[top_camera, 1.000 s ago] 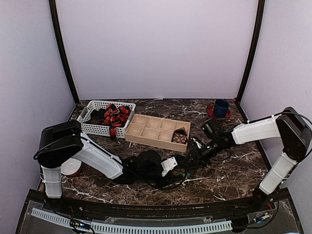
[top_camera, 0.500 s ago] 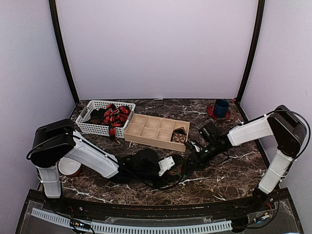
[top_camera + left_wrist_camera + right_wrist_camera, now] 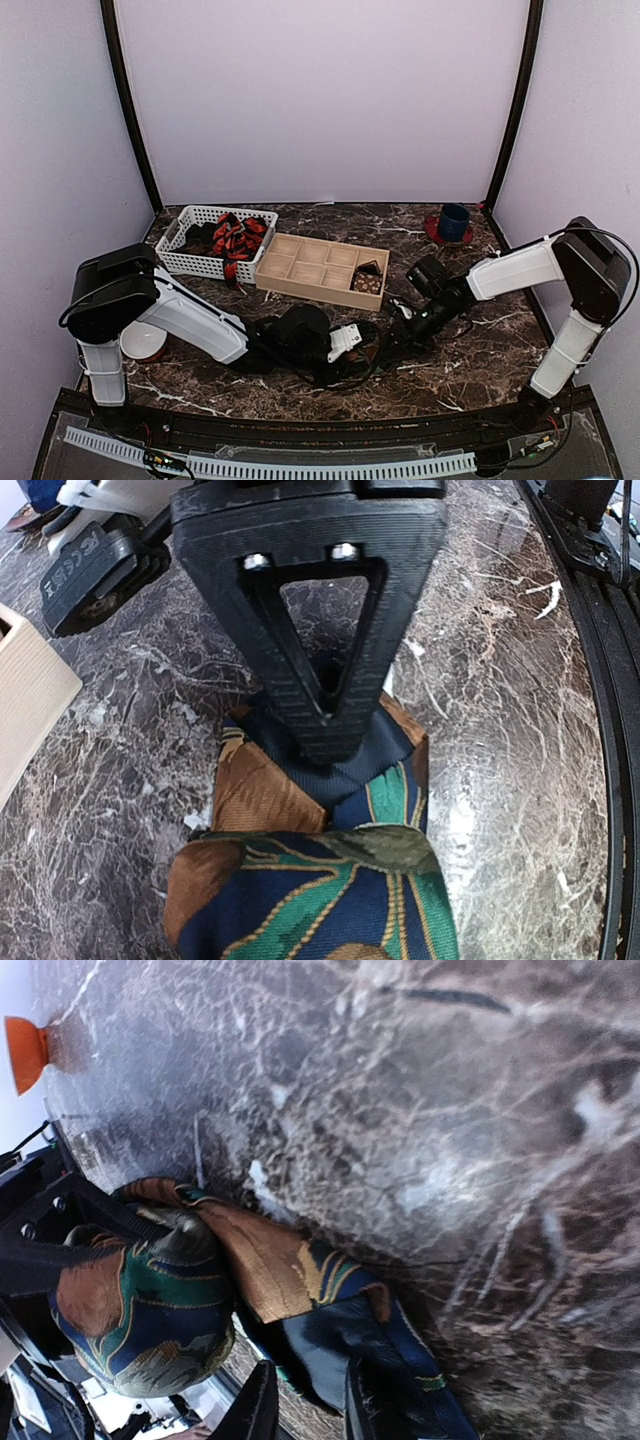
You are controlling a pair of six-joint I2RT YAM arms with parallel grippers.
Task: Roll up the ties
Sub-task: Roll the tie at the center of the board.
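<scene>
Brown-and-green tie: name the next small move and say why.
Probably wind the roll one small turn with the left gripper. The tie is only partly rolled: a bundle sits in that gripper, and a loose tail lies folded on the marble table by the right gripper.

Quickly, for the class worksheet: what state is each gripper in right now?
Left gripper: closed on the rolled tie.
Right gripper: fingers nearly together at the tie's loose end; whether it grips cannot be told.
</scene>
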